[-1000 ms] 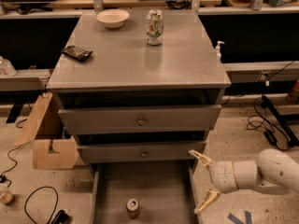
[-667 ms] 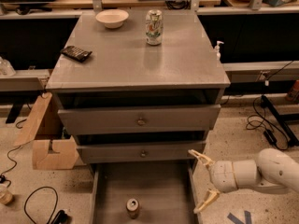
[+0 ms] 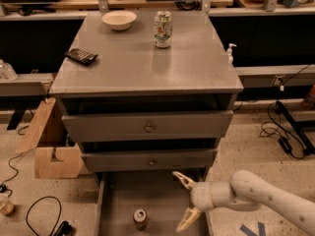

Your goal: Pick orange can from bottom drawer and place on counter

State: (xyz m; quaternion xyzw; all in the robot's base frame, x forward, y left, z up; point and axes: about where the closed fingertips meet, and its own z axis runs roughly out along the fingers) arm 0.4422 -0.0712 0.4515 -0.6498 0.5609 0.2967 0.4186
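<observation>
The orange can stands upright on the floor of the open bottom drawer, near its front edge, silver top showing. My gripper hangs over the right part of that drawer, to the right of the can and apart from it. Its two pale fingers are spread wide and hold nothing. The white arm reaches in from the lower right. The counter is the grey top of the cabinet above.
On the counter stand a white-and-green can, a white bowl and a dark remote-like object. Two closed drawers with round knobs sit above the open one. A cardboard box and cables lie left; more cables right.
My gripper has moved left, from beside the drawer's right wall to over the drawer's right part, closer to the orange can. The can has not moved.
</observation>
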